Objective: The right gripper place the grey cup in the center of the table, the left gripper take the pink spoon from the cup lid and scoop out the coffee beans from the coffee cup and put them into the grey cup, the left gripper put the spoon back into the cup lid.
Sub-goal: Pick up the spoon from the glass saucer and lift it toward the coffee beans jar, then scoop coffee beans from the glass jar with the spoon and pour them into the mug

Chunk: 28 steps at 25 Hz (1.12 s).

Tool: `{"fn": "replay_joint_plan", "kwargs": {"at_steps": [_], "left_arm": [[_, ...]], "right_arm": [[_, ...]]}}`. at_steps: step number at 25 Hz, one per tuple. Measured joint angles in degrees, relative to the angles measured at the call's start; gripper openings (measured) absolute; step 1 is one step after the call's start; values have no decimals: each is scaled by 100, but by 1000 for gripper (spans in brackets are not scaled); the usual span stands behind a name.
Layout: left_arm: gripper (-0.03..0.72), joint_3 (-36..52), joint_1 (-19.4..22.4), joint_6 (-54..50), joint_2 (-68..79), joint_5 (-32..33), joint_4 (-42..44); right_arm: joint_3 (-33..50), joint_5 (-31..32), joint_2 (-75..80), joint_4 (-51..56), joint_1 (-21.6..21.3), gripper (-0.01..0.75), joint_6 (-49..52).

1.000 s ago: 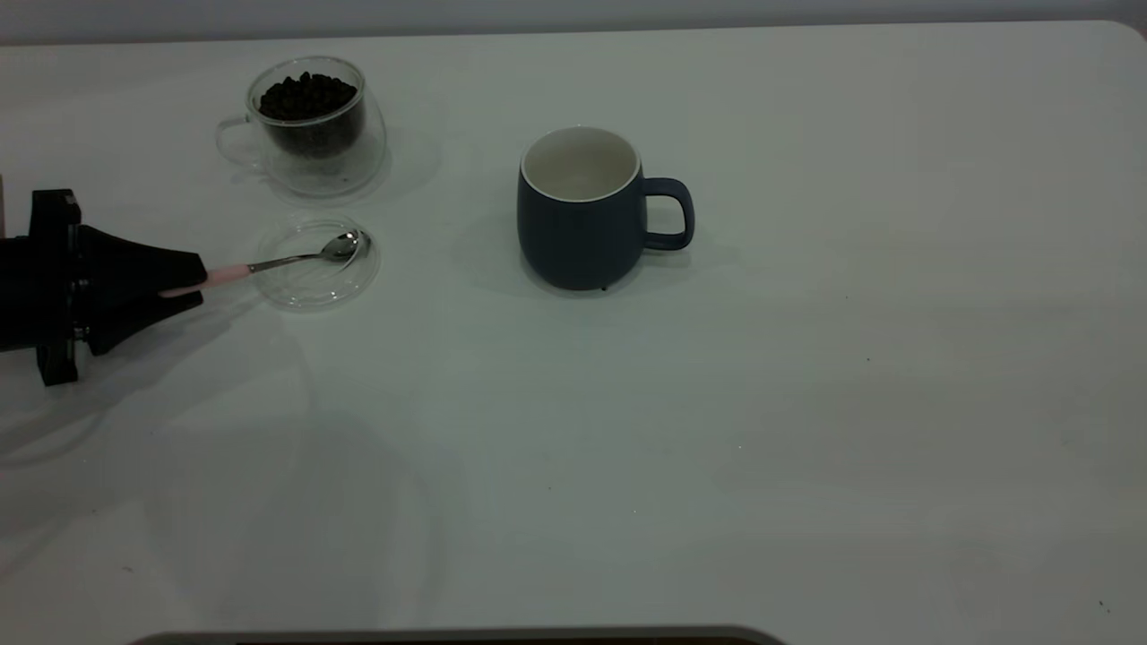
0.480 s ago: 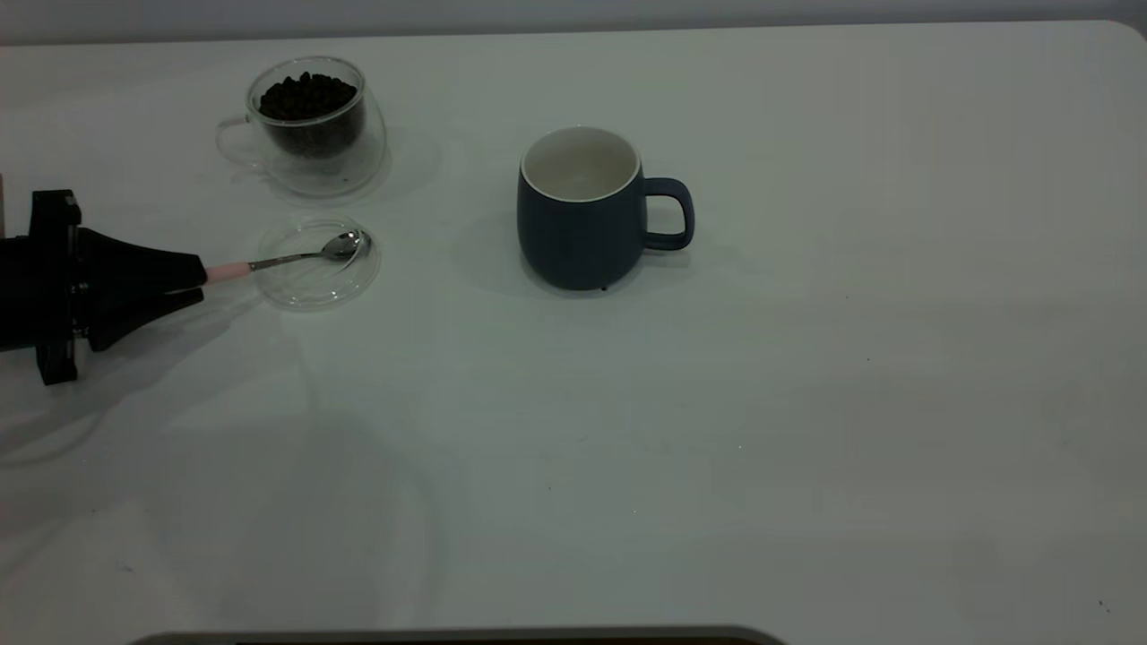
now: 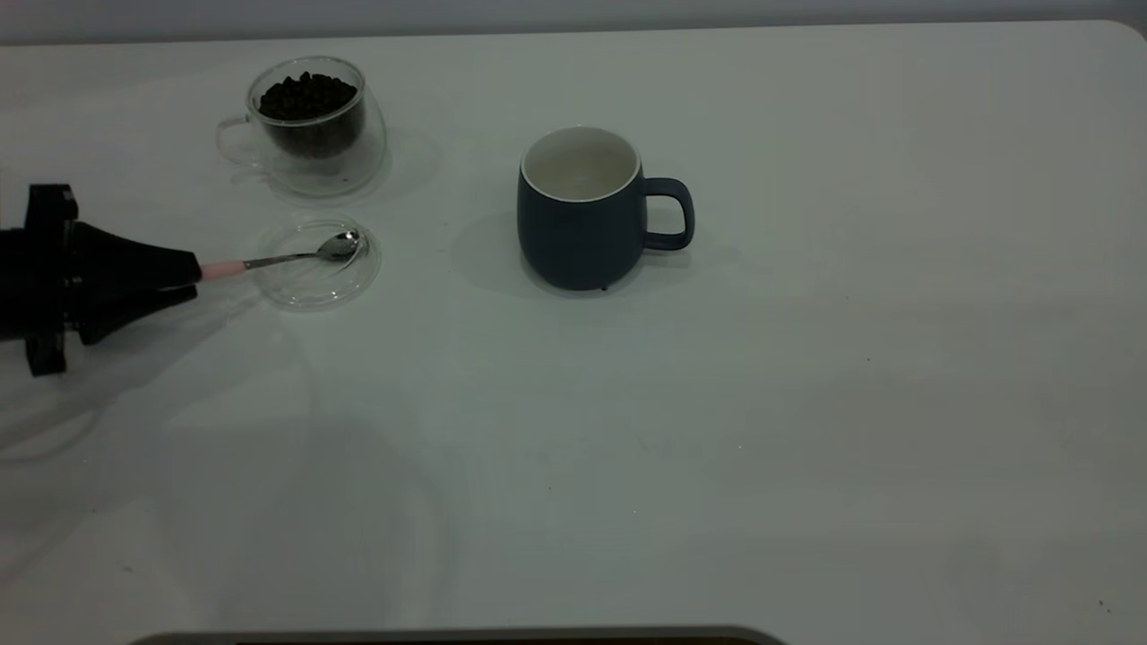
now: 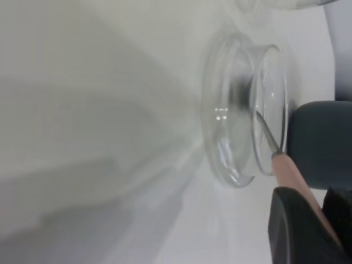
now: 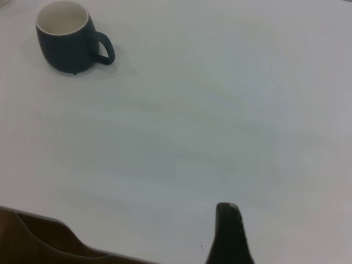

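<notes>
My left gripper (image 3: pixel 195 273) is at the table's left side, shut on the pale pink handle of the pink spoon (image 3: pixel 341 245). The spoon's metal bowl lies over the clear cup lid (image 3: pixel 314 288). In the left wrist view the handle (image 4: pixel 289 170) runs between my two dark fingers toward the lid (image 4: pixel 220 137). Behind the lid stands the glass coffee cup (image 3: pixel 309 166), filled with coffee beans (image 3: pixel 306 94). The grey cup (image 3: pixel 578 233) stands upright and empty near the table's middle, handle to the right. My right gripper (image 5: pixel 228 234) is far from the cup (image 5: pixel 66 49) and outside the exterior view.
The white table (image 3: pixel 806 403) stretches wide to the right of and in front of the grey cup. A dark edge (image 3: pixel 448 638) runs along the front of the table. A brown corner (image 5: pixel 33 242) shows in the right wrist view.
My left gripper has closed on the spoon's handle and shifted slightly left and up. The spoon's bowl has slid a little with it, still over the lid.
</notes>
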Motion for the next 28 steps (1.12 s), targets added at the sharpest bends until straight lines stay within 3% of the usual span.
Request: {"fn": "replay_joint_plan", "kwargs": {"at_steps": [7,14,19,24,28], "left_arm": [[127,0,0,-453,-530,-437,631],[127,11,0,-1262,-1347,-741,1793],[127,-74,0,-1429,-2209,-930,1886],[127,-895,0,-1993,-2635,-630,2153],[127,-1847,0,-2725,-2581,-359,2868]], "right_arm": [[0,0,0,0,0,588,0],[0,0,0,0,0,588,0],[0,0,0,0,0,588,0],[0,0,0,0,0,588,0],[0,0,0,0,0,588,0]]}}
